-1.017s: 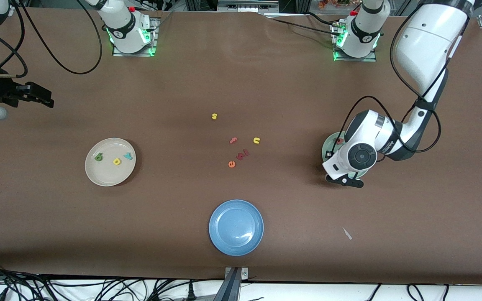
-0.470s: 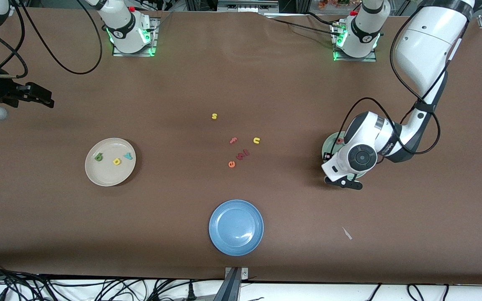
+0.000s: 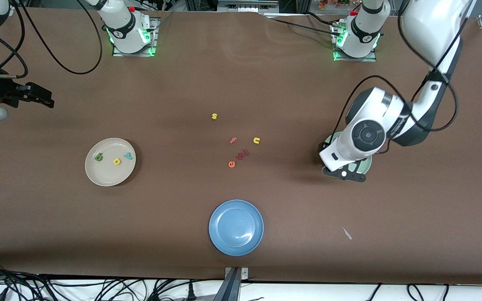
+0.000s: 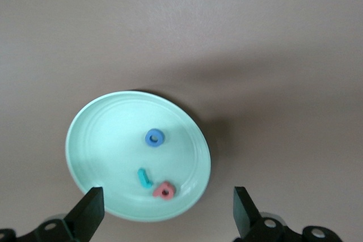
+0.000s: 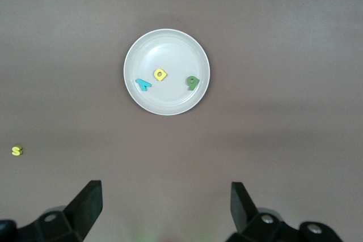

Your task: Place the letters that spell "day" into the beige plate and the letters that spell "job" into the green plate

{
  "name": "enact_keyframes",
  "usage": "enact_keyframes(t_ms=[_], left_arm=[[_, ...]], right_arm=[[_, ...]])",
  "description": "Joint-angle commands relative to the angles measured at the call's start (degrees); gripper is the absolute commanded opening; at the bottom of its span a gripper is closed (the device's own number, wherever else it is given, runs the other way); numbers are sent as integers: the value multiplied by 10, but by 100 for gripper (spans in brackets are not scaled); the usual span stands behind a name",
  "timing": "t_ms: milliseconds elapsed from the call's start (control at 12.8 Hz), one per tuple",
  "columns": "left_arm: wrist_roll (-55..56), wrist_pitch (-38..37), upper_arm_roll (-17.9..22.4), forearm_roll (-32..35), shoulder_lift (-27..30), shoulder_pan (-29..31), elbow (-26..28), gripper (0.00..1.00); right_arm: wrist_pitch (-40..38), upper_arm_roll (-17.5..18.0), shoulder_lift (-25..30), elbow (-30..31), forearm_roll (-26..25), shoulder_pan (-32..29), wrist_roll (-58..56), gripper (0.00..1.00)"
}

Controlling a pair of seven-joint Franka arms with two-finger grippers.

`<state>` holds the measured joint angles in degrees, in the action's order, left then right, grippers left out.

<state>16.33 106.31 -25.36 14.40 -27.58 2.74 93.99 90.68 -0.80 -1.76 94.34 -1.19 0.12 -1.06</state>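
While the left gripper is held above the green plate with its jaws spread wide and nothing between them, the three letters of "job" are seen lying inside that plate: the blue ring o, the teal hooked j and the salmon-red looped letter, the last two just beside each other. The right gripper is parked in the air at the right arm's end of the table, its jaws likewise released and empty. The beige plate is occupied by the green looped letter, the yellow looped letter and the teal y. A blue plate is set nearest the front camera.
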Motion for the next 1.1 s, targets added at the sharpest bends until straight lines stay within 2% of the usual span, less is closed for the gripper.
enact_keyframes(t_ms=[0, 313, 391, 548, 704, 861, 1017], left_arm=[[-4, -39, 14, -47, 64, -4, -20, 100], [-8, -49, 23, -95, 180, 23, -8, 100], [-10, -57, 64, -103, 206, 15, -1, 100], [-64, -59, 119, -146, 251, 9, 24, 100], [-102, -59, 174, -153, 303, 5, 71, 100], [-114, -59, 230, -154, 326, 3, 84, 100], [-138, -60, 238, -154, 325, -2, 80, 100]], right_arm=[[-4, 4, -2, -8, -2, -6, -3, 100], [-5, 4, -2, -8, 0, -6, -3, 100], [-6, 5, -2, -7, -1, -6, -3, 100], [-5, 4, -2, -8, -1, -6, -3, 100], [-6, 4, -2, -8, -1, -6, -3, 100], [-6, 4, -2, -7, -1, -6, -3, 100], [-6, 5, -2, -7, -1, -6, -3, 100]])
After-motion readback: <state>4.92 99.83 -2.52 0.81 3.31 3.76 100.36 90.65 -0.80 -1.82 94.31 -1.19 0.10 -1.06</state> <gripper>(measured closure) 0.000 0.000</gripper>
